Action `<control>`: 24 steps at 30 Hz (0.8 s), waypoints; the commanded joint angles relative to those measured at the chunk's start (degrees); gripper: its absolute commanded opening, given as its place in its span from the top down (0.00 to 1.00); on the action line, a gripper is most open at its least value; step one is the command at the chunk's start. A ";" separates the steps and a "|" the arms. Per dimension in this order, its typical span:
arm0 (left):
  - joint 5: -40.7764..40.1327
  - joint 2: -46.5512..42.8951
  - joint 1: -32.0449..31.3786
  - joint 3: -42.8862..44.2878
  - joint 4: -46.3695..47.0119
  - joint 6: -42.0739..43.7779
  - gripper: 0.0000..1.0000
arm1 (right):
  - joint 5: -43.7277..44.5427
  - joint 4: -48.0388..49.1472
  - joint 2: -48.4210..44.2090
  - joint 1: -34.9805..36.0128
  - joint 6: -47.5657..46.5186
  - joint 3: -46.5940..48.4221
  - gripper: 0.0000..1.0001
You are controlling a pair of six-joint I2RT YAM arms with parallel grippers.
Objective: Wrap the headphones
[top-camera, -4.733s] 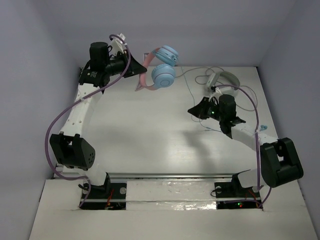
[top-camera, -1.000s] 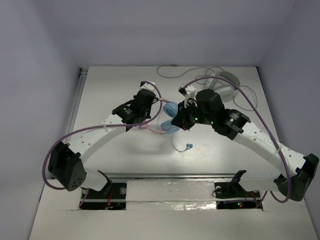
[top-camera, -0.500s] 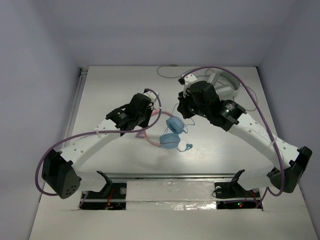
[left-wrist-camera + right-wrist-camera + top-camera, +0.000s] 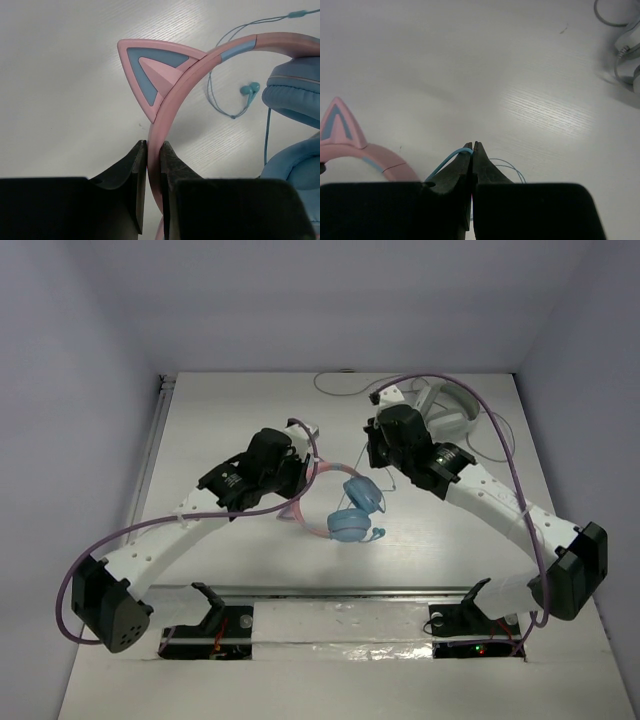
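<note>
Headphones (image 4: 350, 512) at mid table (image 4: 220, 410), between both arms; left gripper (image 4: 153, 146) clamped on their pink headband (image 4: 200, 65), beside a cat ear (image 4: 150, 67); right gripper (image 4: 472, 148) pinched closed on the thin blue cable (image 4: 447, 159)

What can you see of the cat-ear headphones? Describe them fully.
The headphones look plastic: a pink headband with a pink-and-blue cat ear, and two round light-blue padded earcups close together. The left end effector pinches the headband; the right end effector pinches the thin blue cable, whose teal earbuds are free near the earcups.
</note>
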 commanded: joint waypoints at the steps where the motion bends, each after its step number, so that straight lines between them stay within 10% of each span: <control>1: 7.45 -4.25 1.02 1.67 4.65 -1.86 1.00 | -4.09 10.25 -2.75 -4.23 2.33 -3.76 1.00; 11: 17.48 -6.63 4.81 4.40 8.77 -5.20 1.00 | -37.85 35.12 -7.15 -12.25 11.21 -20.71 0.79; 24: 13.62 -6.72 5.34 10.99 9.92 -10.39 1.00 | -51.32 62.80 0.05 -13.48 19.21 -31.28 0.50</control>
